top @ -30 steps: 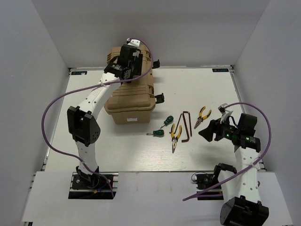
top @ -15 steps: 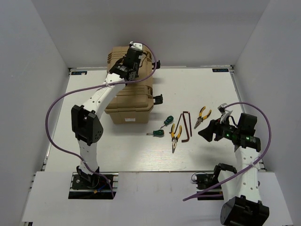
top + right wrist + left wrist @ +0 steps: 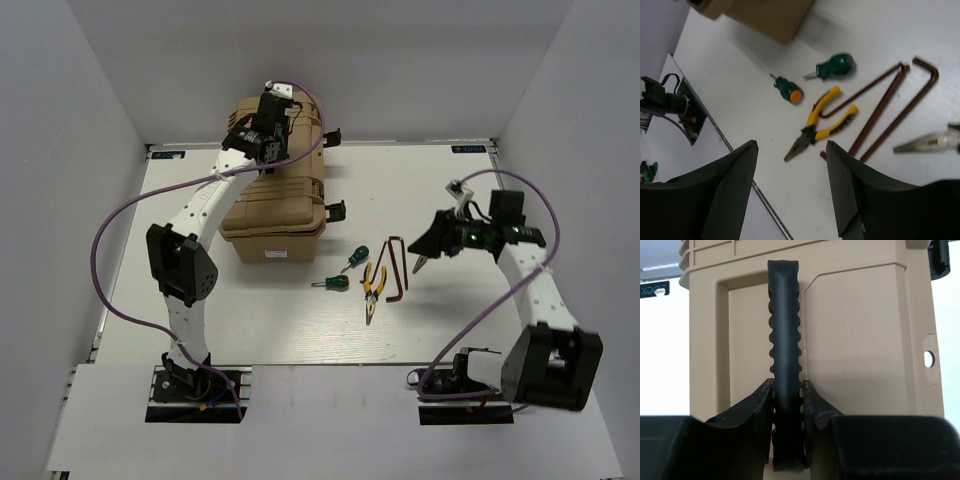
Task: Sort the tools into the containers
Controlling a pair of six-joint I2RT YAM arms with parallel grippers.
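My left gripper (image 3: 262, 135) is shut on the black ribbed handle (image 3: 785, 330) on top of the tan toolbox (image 3: 280, 205), which fills the left wrist view (image 3: 855, 330). My right gripper (image 3: 422, 245) is open and hovers over the right-hand pliers (image 3: 418, 263), mostly hiding them; only their nose (image 3: 930, 142) shows in the right wrist view. The other yellow-handled pliers (image 3: 373, 290) (image 3: 822, 125), two green screwdrivers (image 3: 355, 258) (image 3: 332, 284) and three dark-red hex keys (image 3: 397, 265) lie on the white table. The right wrist view, with the gripper (image 3: 792, 145) open, also shows the screwdrivers (image 3: 836, 66) (image 3: 787, 89) and the hex keys (image 3: 875, 95).
The toolbox lid is closed, with black latches (image 3: 340, 208) (image 3: 331, 135) on its right side. White walls enclose the table on three sides. The table's front edge (image 3: 740, 165) shows in the right wrist view.
My right arm has swung up and left from the front right, so the open gripper now hangs over the right-hand pliers. My left gripper shifted slightly on the toolbox top.
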